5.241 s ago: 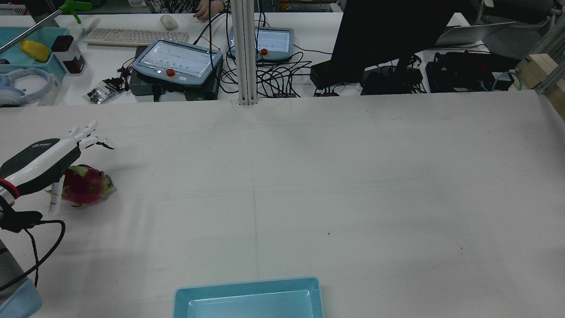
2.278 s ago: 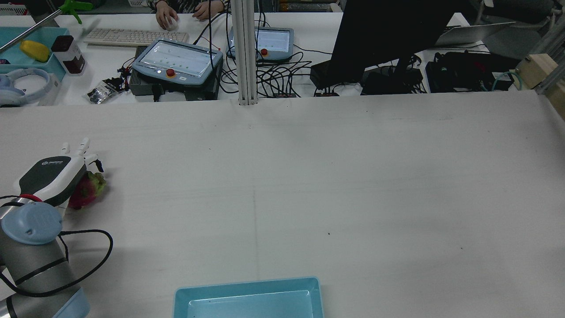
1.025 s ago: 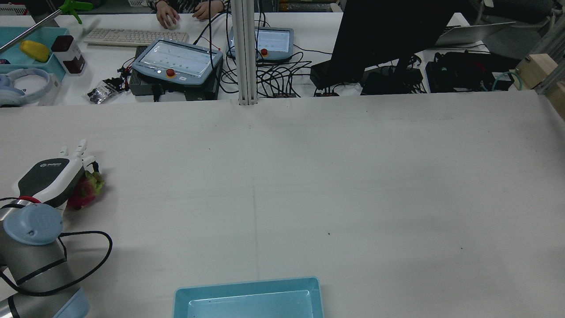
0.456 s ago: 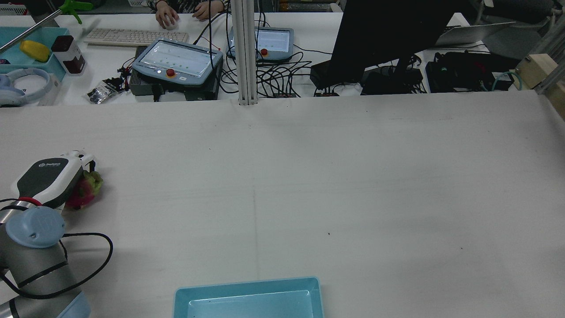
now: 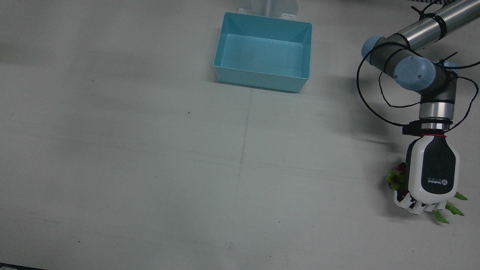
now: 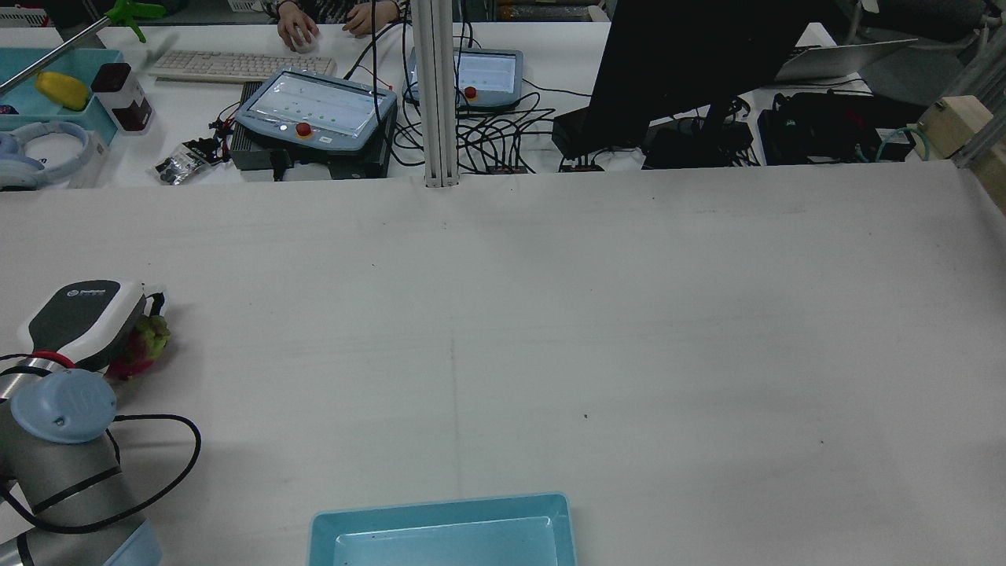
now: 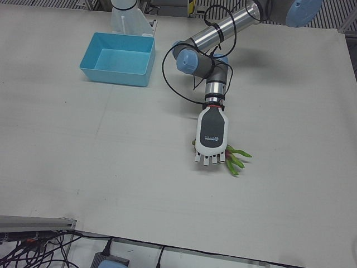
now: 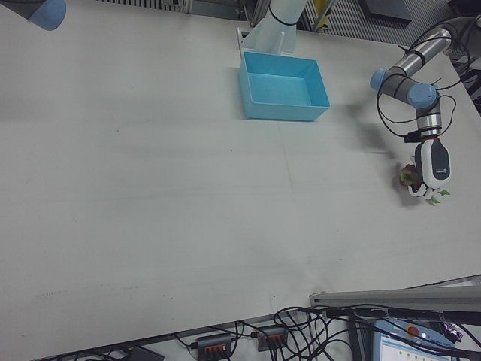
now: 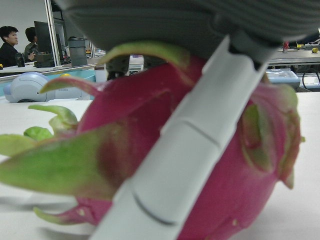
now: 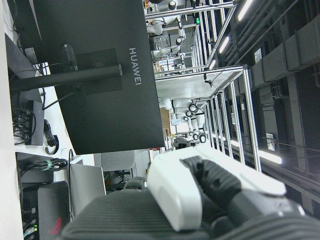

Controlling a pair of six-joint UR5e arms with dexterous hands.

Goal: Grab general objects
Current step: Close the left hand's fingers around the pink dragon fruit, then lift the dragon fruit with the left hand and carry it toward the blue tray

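Observation:
A pink dragon fruit (image 5: 394, 180) with green leaf tips lies on the white table near its left edge before my left arm. My left hand (image 5: 431, 172) lies palm-down over it, fingers curled around its far side. The fruit peeks out beside the hand in the rear view (image 6: 143, 350), the left-front view (image 7: 235, 159) and the right-front view (image 8: 406, 177). In the left hand view a white finger (image 9: 185, 150) presses across the fruit (image 9: 125, 115), which rests on the table. My right hand (image 10: 200, 200) shows only in its own view, raised and facing a monitor; its fingers are not clear.
A light blue tray (image 5: 262, 80) stands empty near the arms' pedestals, in the middle. It also shows in the rear view (image 6: 440, 511). A black cable (image 6: 157, 472) loops off the left arm. Beyond the table are a monitor (image 6: 692, 63), teach pendants and cables.
My left hand has come down over the dragon fruit and its fingers have folded from spread to curled around it. The fruit has shifted slightly left.

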